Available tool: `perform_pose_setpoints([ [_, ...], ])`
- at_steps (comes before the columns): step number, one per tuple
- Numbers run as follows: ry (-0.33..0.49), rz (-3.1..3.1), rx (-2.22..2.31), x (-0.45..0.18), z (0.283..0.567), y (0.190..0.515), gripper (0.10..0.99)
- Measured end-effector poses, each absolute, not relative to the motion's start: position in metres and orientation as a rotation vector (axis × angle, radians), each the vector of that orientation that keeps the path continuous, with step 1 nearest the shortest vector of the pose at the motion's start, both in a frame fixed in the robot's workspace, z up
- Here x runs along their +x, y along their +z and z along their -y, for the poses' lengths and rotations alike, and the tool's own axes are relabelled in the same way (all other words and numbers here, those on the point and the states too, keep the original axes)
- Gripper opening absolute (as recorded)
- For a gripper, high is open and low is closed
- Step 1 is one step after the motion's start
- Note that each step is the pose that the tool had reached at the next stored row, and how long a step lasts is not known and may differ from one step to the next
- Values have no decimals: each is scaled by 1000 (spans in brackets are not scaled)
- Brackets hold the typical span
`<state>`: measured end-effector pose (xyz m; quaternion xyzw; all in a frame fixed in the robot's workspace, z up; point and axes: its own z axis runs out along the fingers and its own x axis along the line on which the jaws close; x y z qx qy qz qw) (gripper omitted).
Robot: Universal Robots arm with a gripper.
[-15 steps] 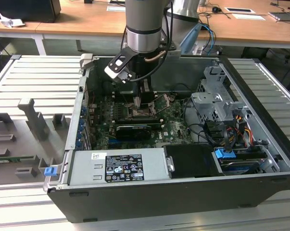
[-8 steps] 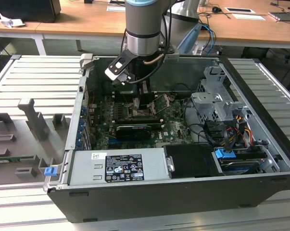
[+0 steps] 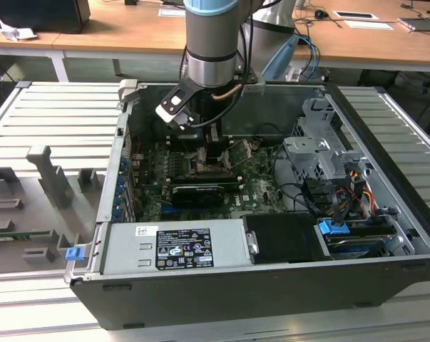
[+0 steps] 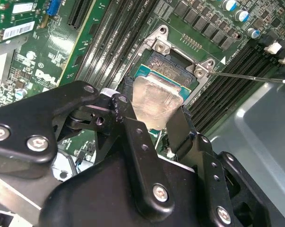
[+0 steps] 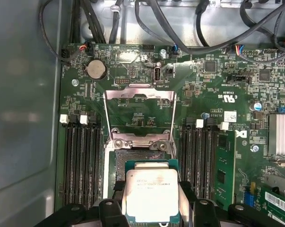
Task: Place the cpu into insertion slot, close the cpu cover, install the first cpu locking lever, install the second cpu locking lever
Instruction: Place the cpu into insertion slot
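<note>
The gripper point(image 4: 154, 113) pinches the cpu point(image 5: 151, 195) by opposite edges at the insertion slot point(image 5: 133, 161), upper middle of the exterior view. It should be held level and square to the rim. Beyond, the cpu cover point(image 5: 139, 93) stands open.

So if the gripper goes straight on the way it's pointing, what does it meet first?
Probably the insertion slot: the cpu held by the gripper hangs right over it, and the cpu cover is swung open, clear of that line. Gap unclear.

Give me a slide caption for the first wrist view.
The gripper holds the cpu over the insertion slot, cover raised open.
</note>
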<state>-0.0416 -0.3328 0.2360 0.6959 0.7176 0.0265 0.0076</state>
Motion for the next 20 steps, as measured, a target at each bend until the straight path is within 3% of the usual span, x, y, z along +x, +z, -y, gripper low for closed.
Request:
perform_pose_setpoints([
  [20,82,-2181,2237,-43,323,211,525],
])
